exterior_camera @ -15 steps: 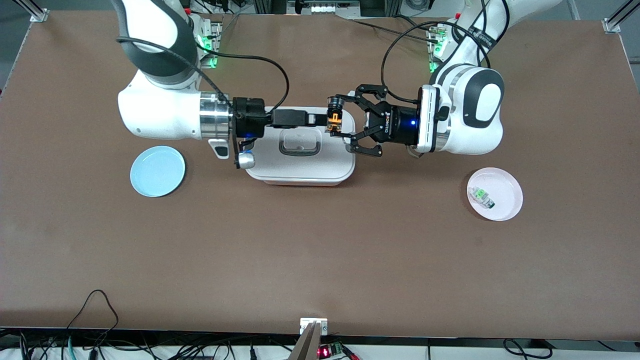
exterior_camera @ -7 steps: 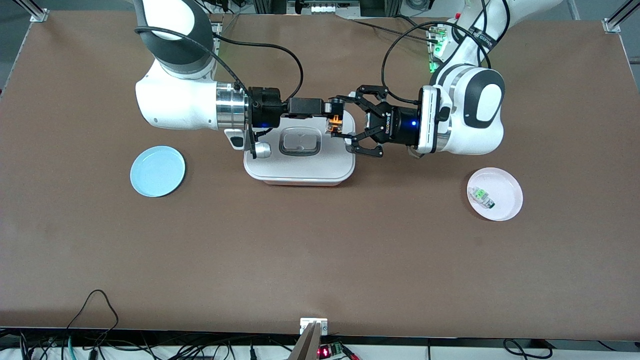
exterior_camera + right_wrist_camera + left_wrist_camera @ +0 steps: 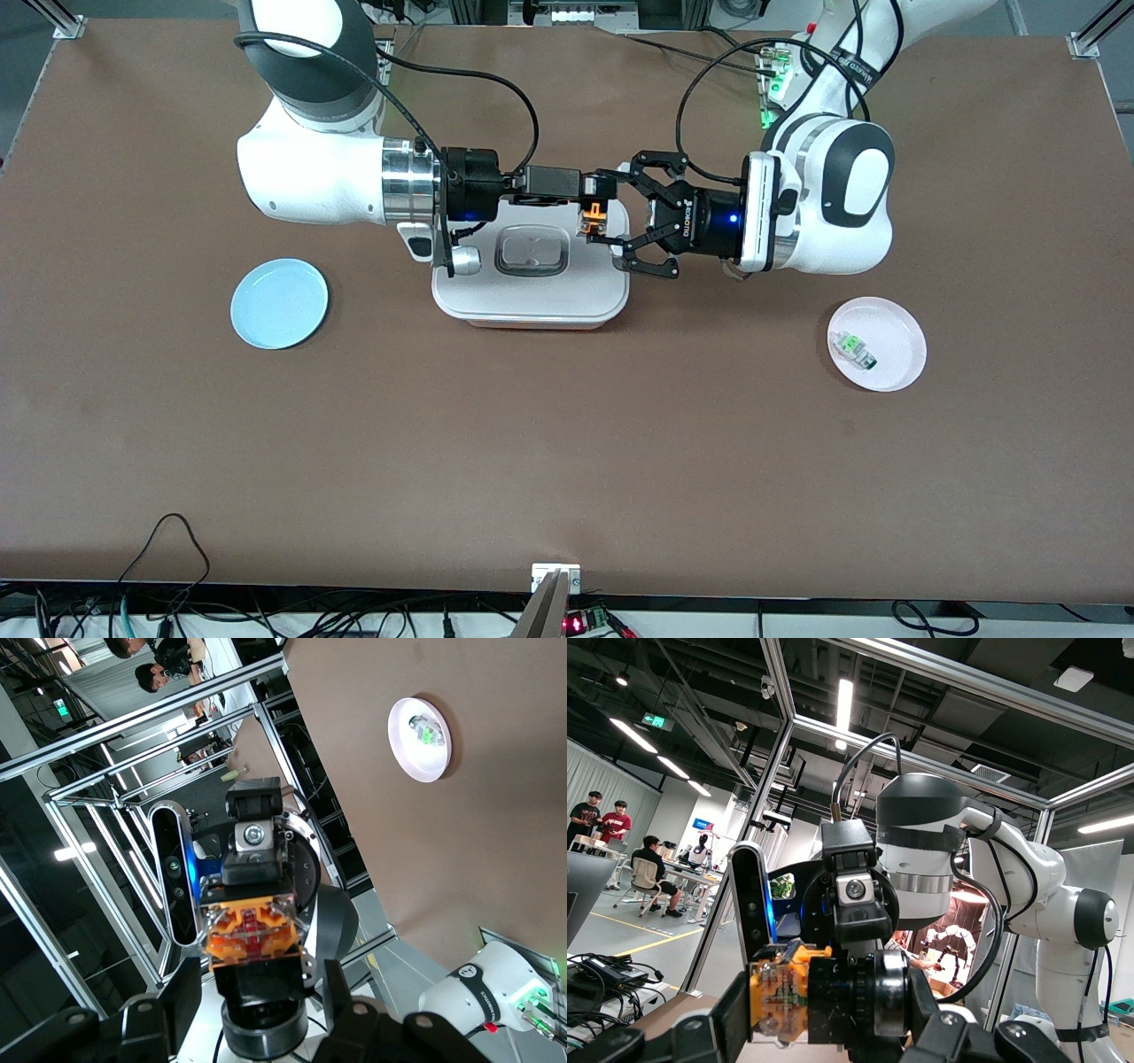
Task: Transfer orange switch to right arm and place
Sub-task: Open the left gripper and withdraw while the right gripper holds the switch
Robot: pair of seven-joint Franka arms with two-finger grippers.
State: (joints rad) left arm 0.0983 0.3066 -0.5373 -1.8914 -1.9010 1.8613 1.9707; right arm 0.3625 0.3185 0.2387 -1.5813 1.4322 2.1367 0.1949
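The orange switch [image 3: 592, 215] is held in the air over the white box, between the two grippers. My left gripper [image 3: 601, 211], the black linkage claw, is shut on it end to end. One pad is on the orange end and one on the black cylinder end, as the left wrist view [image 3: 833, 1019] shows. The switch's orange body [image 3: 788, 988] faces that camera. My right gripper [image 3: 595, 188], slim and black, has reached the switch's black part. In the right wrist view [image 3: 261, 1001] its fingers stand on either side of the switch [image 3: 252, 935] with small gaps, open.
A white lidded box [image 3: 532, 301] with a clear window sits on the table under the grippers. A light blue plate [image 3: 279, 303] lies toward the right arm's end. A pink plate [image 3: 886, 377] holding a green-and-white part [image 3: 853, 346] lies toward the left arm's end.
My right gripper has moved toward the left arm's end until its fingers straddle the switch. The left gripper and the switch have stayed still.
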